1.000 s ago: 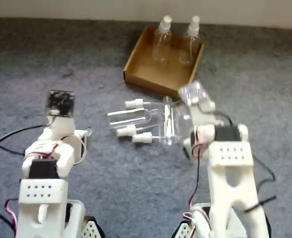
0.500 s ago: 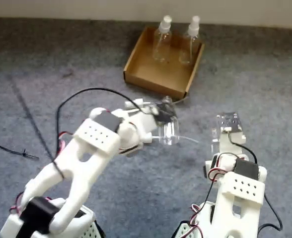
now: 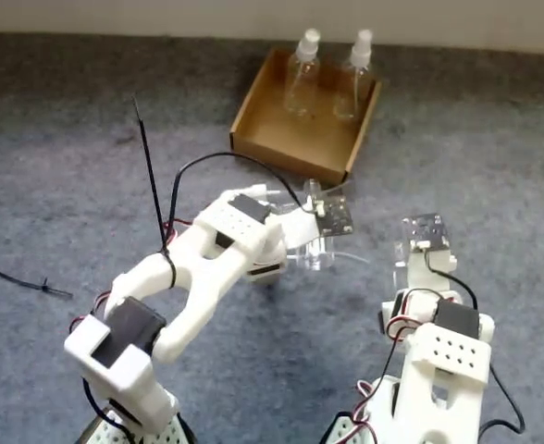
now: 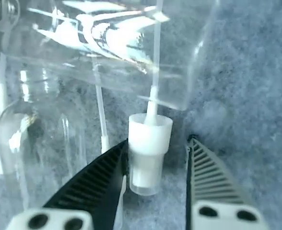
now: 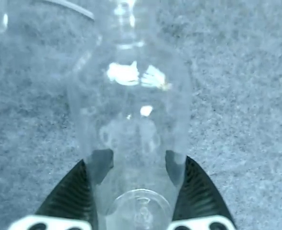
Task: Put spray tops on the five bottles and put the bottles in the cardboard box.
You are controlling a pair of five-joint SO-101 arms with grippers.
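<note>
A grey carpet (image 3: 68,166) covers the whole surface, meeting a pale wall (image 3: 161,14) along the far edge.

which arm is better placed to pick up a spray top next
Left. The left gripper has open fingers on either side of a white spray top. The right gripper is shut on a bottle, so it is busy.

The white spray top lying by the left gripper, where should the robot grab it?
Probably by its thick round cap. The spray top lies on the carpet, its thin tube pointing away, so the left gripper can come from the cap end and pinch the cap's two sides, which its open jaws straddle. The tube looks too thin to hold.
</note>
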